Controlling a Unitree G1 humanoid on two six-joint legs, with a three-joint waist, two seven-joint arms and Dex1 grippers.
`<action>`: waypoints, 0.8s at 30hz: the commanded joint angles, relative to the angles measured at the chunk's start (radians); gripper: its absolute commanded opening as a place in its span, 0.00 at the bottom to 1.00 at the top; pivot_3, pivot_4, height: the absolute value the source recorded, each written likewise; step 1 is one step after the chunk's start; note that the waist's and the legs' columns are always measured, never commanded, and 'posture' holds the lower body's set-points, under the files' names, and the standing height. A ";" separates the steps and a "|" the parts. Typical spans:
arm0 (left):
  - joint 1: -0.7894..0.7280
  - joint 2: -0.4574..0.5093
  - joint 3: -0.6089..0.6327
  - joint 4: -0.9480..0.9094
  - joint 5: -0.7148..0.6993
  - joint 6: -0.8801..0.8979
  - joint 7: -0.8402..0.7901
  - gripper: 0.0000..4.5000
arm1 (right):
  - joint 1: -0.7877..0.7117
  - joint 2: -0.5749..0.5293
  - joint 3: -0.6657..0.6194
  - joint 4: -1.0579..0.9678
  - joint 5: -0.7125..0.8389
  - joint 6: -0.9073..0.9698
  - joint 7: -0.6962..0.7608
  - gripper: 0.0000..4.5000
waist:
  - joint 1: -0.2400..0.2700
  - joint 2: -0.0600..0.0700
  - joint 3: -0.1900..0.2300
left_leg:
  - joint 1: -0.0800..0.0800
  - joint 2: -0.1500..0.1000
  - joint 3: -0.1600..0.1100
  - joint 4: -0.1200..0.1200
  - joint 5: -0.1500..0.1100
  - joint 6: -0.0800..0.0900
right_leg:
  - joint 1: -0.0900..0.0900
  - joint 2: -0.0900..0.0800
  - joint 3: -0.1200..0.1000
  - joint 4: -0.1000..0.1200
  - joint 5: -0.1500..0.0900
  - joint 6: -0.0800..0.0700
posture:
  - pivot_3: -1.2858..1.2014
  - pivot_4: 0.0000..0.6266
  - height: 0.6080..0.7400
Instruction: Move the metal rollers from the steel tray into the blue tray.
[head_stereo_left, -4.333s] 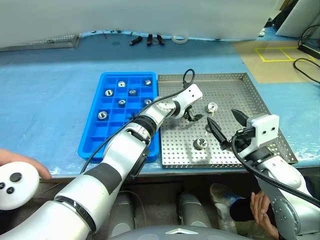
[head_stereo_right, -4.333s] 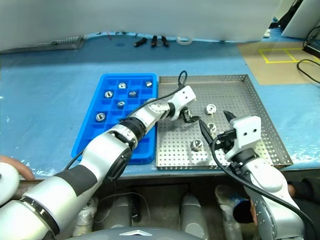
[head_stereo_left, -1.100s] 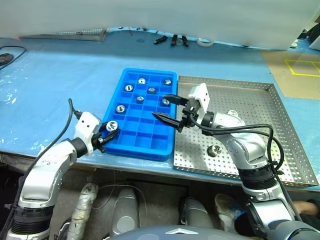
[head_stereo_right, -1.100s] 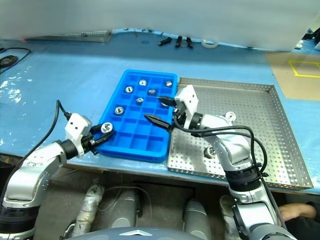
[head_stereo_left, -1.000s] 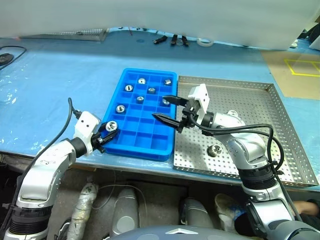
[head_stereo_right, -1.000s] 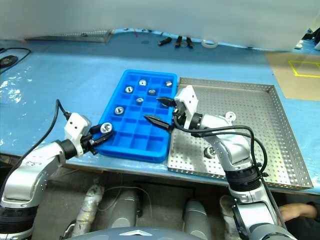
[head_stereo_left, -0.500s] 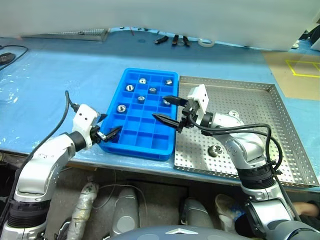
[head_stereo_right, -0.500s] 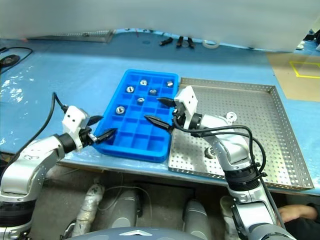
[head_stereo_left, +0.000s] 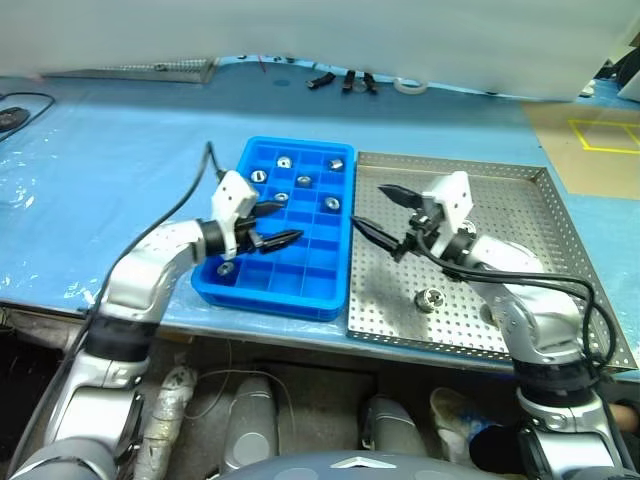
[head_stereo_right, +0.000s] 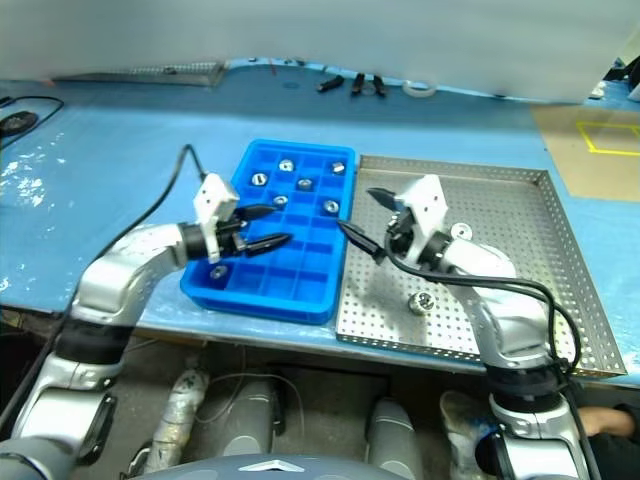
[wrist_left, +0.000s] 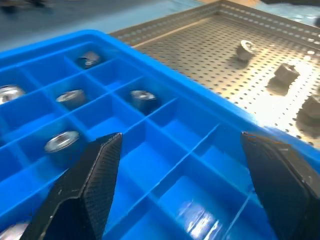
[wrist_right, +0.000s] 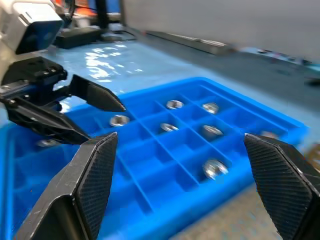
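Three small shiny metal rollers (head_stereo_left: 430, 298) lie in the flat perforated steel tray (head_stereo_left: 540, 225); your right arm partly hides the far one (head_stereo_right: 460, 231). Several more sit in the bright blue gridded plastic tray (head_stereo_left: 300, 285). Your left gripper (head_stereo_left: 274, 224) hovers over it, fingers spread and empty. Your right gripper (head_stereo_left: 380, 211) hangs wide apart above the steel tray's left edge.

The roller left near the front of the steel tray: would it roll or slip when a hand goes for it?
The roller looks like polished metal, so the fingers could slip on it. It seems to rest on a flat end on the perforated steel tray, so it probably stays put unless tipped; on its side it would likely roll. Probably heavy for its size.
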 joint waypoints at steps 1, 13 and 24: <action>-0.143 -0.070 -0.087 0.159 0.049 -0.121 -0.112 0.89 | 0.078 -0.026 -0.102 -0.127 0.014 0.020 -0.060 0.95 | -0.011 0.000 0.000 | 0.000 0.000 0.000 0.000 0.000 0.000 | 0.000 0.000 0.000 0.000 0.000 0.000 | 0.42 0.24 1.00; -0.460 -0.350 -0.299 0.751 0.244 -0.524 -0.484 0.89 | 0.467 0.020 -0.238 -0.450 0.035 0.103 -0.230 0.95 | -0.114 0.000 -0.001 | 0.001 -0.001 0.004 0.001 -0.005 0.008 | 0.000 -0.001 0.001 -0.004 0.000 0.000 | 0.29 0.24 1.00; -0.586 -0.533 -0.296 1.124 0.407 -0.746 -0.431 0.89 | 0.603 0.092 -0.211 -0.560 -0.010 0.096 -0.352 0.95 | -0.168 0.000 -0.001 | 0.000 -0.004 0.004 0.007 -0.009 0.015 | 0.002 -0.004 0.003 -0.005 -0.002 0.004 | 0.25 0.24 1.00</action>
